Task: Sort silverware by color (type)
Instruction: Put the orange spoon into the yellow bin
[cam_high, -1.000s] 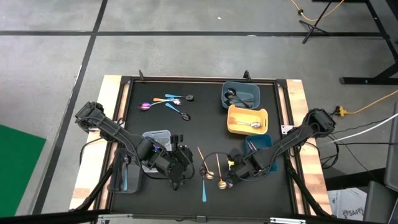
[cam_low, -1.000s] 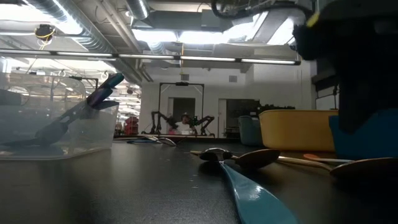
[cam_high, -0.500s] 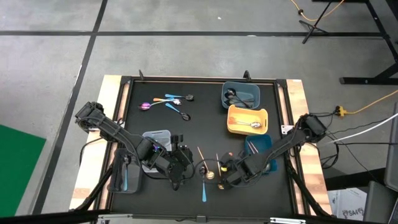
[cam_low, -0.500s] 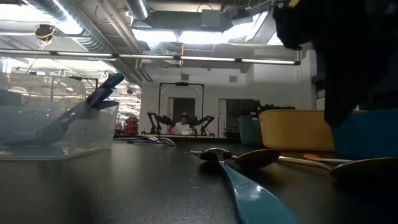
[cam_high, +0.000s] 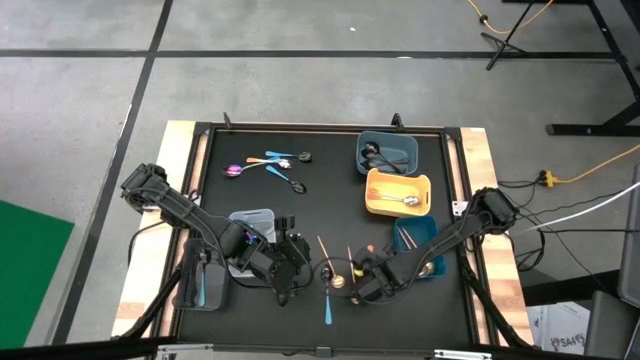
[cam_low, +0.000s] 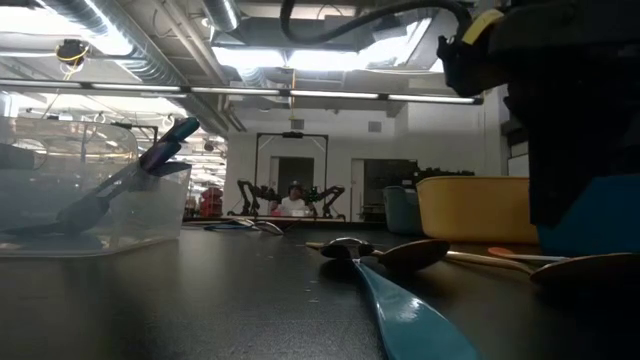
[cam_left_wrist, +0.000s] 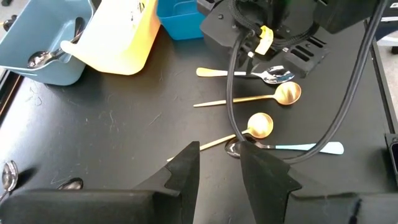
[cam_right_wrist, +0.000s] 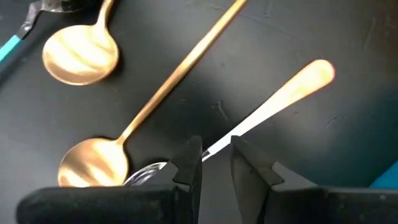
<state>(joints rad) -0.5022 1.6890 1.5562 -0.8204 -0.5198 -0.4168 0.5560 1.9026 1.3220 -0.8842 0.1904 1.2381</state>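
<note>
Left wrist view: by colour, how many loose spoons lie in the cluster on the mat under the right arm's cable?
Gold spoons: 2
Silver-bowl, gold-handle spoon: 1
Teal-handle spoon: 1
Total: 4

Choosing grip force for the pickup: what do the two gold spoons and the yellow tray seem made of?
The two gold round-bowled spoons look like polished metal with a gold finish: thin stems, bright glints on the bowls. The yellow rectangular tray looks like smooth moulded plastic, with soft, even sheen. Neither is certain from looks alone.
</note>
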